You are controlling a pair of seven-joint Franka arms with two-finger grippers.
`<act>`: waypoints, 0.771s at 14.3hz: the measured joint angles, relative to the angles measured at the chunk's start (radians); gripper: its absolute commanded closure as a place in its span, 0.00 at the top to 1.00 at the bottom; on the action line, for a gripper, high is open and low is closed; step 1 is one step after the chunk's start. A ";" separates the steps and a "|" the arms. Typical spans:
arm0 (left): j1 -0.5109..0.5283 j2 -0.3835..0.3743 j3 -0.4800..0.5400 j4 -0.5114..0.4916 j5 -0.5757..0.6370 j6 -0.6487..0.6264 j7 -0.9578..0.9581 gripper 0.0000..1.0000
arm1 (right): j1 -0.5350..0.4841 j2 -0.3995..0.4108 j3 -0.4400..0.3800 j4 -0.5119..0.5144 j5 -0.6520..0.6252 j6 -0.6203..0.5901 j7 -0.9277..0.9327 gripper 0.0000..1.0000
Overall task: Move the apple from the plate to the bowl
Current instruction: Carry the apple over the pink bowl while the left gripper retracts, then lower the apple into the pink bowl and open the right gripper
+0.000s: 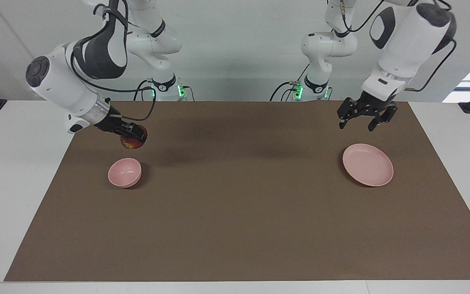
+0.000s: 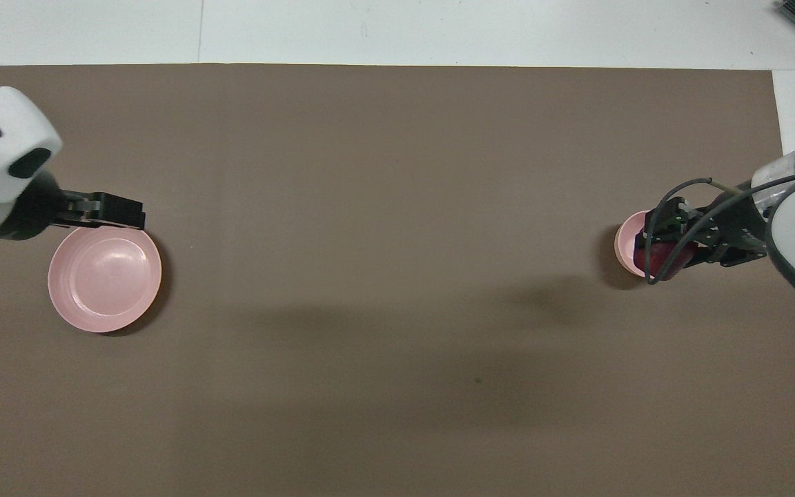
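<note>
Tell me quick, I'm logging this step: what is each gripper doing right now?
Right gripper: shut on the apple, up in the air over the bowl.
Left gripper: open, holding nothing, above the plate.

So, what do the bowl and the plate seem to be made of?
Bowl: probably plastic, pale pink, with an even colour and smooth matte walls. Plate: seemingly the same pink plastic, with a soft sheen on its flat centre. Glazed ceramic cannot be ruled out.
</note>
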 measured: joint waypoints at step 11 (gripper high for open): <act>0.000 0.021 0.059 0.265 0.049 -0.319 0.062 1.00 | 0.003 0.093 -0.002 -0.099 -0.148 0.253 -0.268 0.00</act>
